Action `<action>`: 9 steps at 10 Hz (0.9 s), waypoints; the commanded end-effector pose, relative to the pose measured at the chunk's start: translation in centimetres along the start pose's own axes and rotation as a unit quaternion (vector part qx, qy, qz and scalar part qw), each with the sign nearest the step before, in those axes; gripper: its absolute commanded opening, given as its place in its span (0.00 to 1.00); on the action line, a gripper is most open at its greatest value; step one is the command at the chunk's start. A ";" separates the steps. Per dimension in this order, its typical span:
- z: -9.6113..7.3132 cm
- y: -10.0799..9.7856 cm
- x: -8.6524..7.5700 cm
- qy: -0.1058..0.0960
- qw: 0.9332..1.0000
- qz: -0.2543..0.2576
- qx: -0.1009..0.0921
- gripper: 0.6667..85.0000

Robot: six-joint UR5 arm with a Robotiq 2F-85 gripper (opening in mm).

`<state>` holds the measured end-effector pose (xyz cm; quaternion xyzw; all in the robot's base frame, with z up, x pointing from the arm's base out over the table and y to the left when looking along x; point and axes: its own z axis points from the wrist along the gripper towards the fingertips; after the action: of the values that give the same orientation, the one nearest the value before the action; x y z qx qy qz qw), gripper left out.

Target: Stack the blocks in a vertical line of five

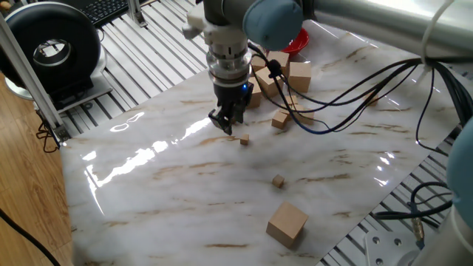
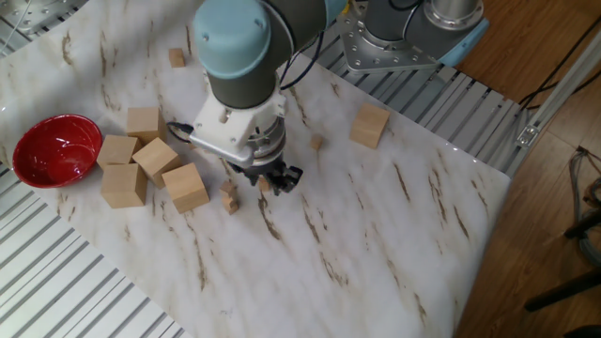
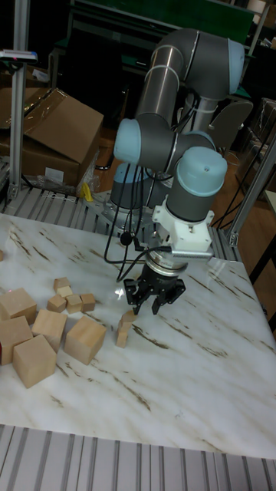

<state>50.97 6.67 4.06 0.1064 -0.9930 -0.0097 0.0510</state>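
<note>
The bench is a glossy slab of white marble veined in brown, laid over ribbed aluminium. On it lie plain, unpainted light-wood cubes in three sizes. The gripper hangs low over the marble with its dark fingers pointing down; a small light-wood block seems to sit between them in the other fixed view, but how far they stand apart, and whether they pinch it, cannot be told. One tiny block lies on the marble just beside the fingertips, and another rests well apart, toward a lone large cube. In the tall fixed view, two tiny blocks sit one on the other just below the fingers. More small cubes cluster near five large cubes, beside a shiny red bowl.
</note>
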 end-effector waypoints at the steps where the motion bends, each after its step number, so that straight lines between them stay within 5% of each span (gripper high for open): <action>1: 1.1 0.8 0.6 0.013 1.000 0.003 -0.020 0.50; 2: 1.7 0.3 0.4 0.007 1.000 -0.007 -0.013 0.49; 4: 2.0 -2.3 0.5 0.012 0.998 -0.042 0.036 0.49; 9: 2.6 -2.4 0.3 0.008 0.998 -0.054 0.038 0.49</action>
<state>50.71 4.37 1.83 0.1563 -0.9856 0.0261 0.0582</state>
